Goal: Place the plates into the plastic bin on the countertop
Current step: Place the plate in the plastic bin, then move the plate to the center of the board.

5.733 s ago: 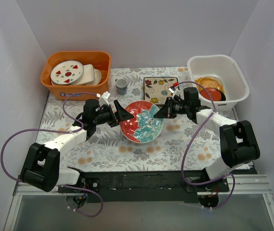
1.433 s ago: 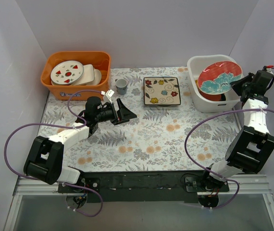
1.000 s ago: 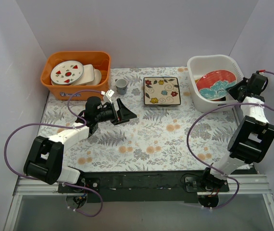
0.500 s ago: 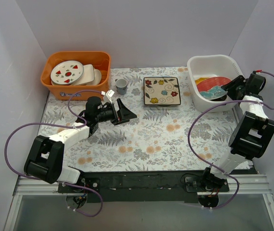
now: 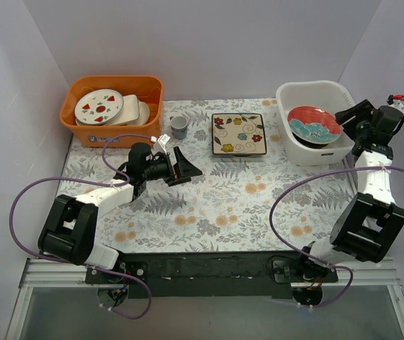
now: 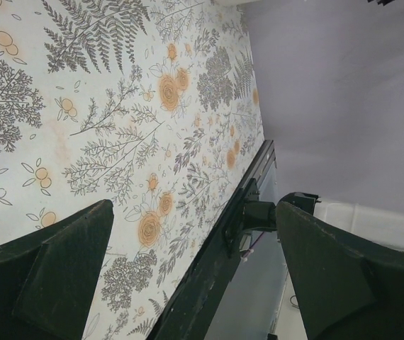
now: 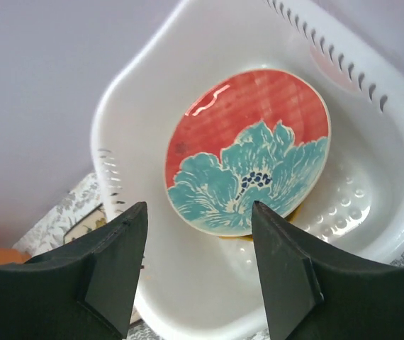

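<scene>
The red-and-teal round plate (image 5: 314, 124) (image 7: 248, 163) lies inside the white plastic bin (image 5: 308, 88) (image 7: 372, 163) at the back right of the countertop (image 5: 216, 205). It rests on other plates, of which only a yellow sliver (image 7: 290, 225) shows. My right gripper (image 5: 349, 117) (image 7: 198, 205) hovers open just over the bin's right rim, with nothing between its fingers. A cream square floral plate (image 5: 238, 133) sits on the countertop left of the bin. My left gripper (image 5: 184, 164) (image 6: 195, 205) hangs open and empty over the printed surface, left of that square plate.
An orange bin (image 5: 81, 120) at the back left holds a white round plate with red and green marks (image 5: 98, 105), and plain cream plates. A small cup (image 5: 179, 126) stands between it and the square plate. Purple cables loop beside both arms. White walls enclose the table.
My right gripper has opened and let go of the red-and-teal plate, which now rests tilted on other plates in the white bin. The gripper has drawn back to the right. The left arm barely moved.
</scene>
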`<state>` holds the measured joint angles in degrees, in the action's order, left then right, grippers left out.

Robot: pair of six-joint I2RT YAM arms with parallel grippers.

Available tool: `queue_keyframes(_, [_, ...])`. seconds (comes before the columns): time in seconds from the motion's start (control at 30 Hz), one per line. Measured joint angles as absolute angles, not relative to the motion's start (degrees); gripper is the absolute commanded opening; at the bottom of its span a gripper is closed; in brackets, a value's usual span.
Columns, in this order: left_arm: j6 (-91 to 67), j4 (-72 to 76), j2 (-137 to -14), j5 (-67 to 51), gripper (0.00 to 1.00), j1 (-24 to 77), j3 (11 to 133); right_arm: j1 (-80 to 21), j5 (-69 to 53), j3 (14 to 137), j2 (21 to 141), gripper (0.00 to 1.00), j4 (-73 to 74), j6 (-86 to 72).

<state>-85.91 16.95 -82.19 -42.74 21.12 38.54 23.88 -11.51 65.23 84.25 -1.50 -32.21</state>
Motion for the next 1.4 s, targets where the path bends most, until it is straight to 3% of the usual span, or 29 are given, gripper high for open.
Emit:
queue_keyframes(0.5, [-86.0, 17.6, -84.1, -42.9, 0.98, 21.1, 39.3, 21.3, -15.3, 64.9, 80.6, 0.68, -4.3, -32.9])
queue_keyframes(1.1, [-89.0, 22.2, -91.4, -35.3, 0.98, 21.1, 39.7, 5.6, -19.5, 62.5, 76.9, 0.68, -1.9, -32.6])
queue_keyframes(1.4, [-91.5, 26.3, -100.5, -30.5, 0.98, 21.8, 46.6, 1.3, -22.0, 56.2, 70.0, 0.68, -1.5, -32.6])
